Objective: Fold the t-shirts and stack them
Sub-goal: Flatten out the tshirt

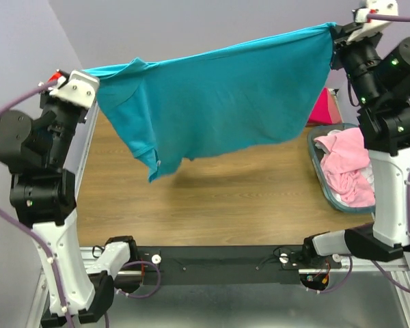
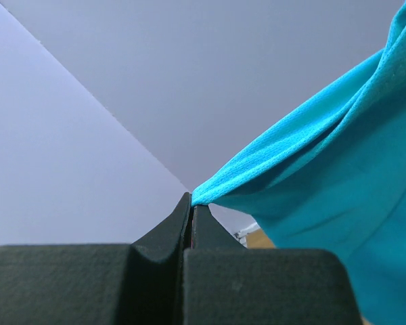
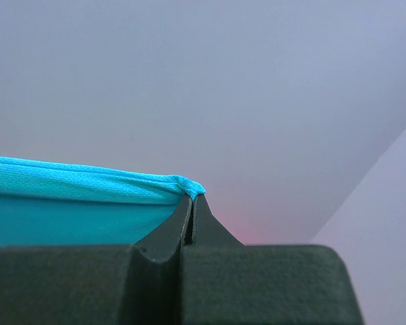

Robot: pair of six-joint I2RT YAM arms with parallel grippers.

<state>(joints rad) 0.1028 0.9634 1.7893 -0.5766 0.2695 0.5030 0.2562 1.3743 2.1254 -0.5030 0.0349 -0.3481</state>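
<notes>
A teal t-shirt (image 1: 225,102) hangs stretched in the air between both arms, high above the wooden table (image 1: 212,198). My left gripper (image 1: 89,74) is shut on its left corner, seen pinched at the tips in the left wrist view (image 2: 191,202). My right gripper (image 1: 336,29) is shut on its right corner, seen in the right wrist view (image 3: 192,193). The teal cloth (image 2: 325,176) drapes away to the right of the left tips, and to the left (image 3: 68,196) of the right ones. One sleeve (image 1: 145,154) dangles lowest.
A blue-tinted plastic basket (image 1: 316,162) at the table's right edge holds light pink shirts (image 1: 348,164). A crimson-pink cloth (image 1: 324,108) lies behind it. The walls rise close behind and to the left.
</notes>
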